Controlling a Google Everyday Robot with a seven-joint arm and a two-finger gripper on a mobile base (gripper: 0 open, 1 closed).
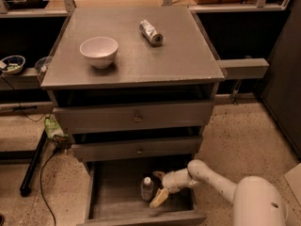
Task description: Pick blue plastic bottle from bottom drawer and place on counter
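While the hand [156, 190] reaches down into the open bottom drawer [109, 193] at the end of the white arm [212, 178], its two fingers are spread, one pale finger [159, 199] low and toward the drawer's front, the other nearer the back. The blue plastic bottle [147, 189] stands upright on the plank floor just beside the fingertips, on their far side from the arm. Whether either finger touches it cannot be told, and nothing is pinched yet.

Above the open drawer, the two shallower drawers [134, 117] are closed or nearly so. Higher up, the grey surface [155, 65] carries a white bowl [99, 51] toward its left and a shiny silver cylinder [151, 32] lying on its side near the back. Much of its front and right stands bare.

By my reading, the task is early. The drawer is open and the approach is nearly complete, but closing on the bottle, lifting it clear of the drawer walls and setting it on the surface all remain to be done.
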